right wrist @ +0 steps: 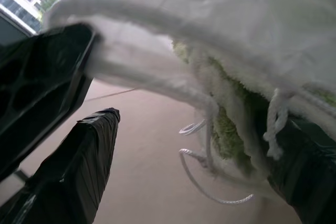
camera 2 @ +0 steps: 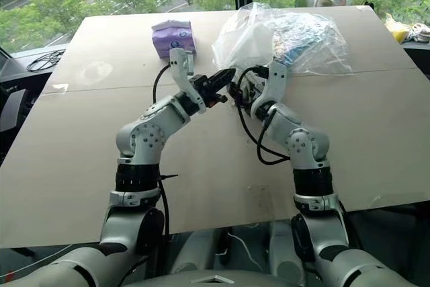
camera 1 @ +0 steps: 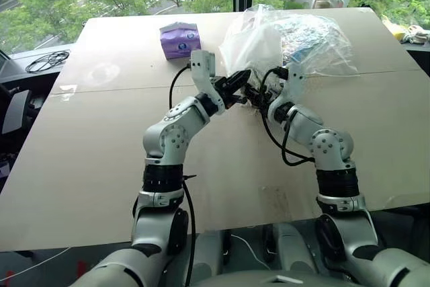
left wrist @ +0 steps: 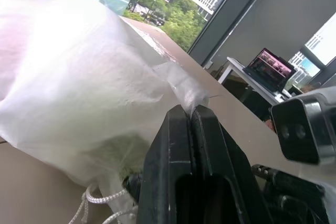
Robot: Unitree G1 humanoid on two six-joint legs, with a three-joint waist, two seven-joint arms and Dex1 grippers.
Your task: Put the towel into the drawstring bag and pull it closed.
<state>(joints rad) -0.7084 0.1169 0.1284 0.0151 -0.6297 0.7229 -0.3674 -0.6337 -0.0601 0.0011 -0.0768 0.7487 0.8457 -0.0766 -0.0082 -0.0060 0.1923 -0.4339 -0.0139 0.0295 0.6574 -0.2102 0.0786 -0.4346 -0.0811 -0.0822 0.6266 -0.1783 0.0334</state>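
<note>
1. While both arms meet over the middle of the surface, the left gripper is clamped tight on a fold of the drawstring bag.
2. Thin white fabric bunches above the pinched fingers, lifted off the surface.
3. The right gripper stands wide, one black finger on each side of the bag's mouth, gripping nothing.
4. The towel, pale green, sits inside the mouth, peeking out between the gathered edges.
5. White cords dangle loose in loops below.
6. Behind the arms lie a clear plastic bag and a purple tissue pack.
</note>
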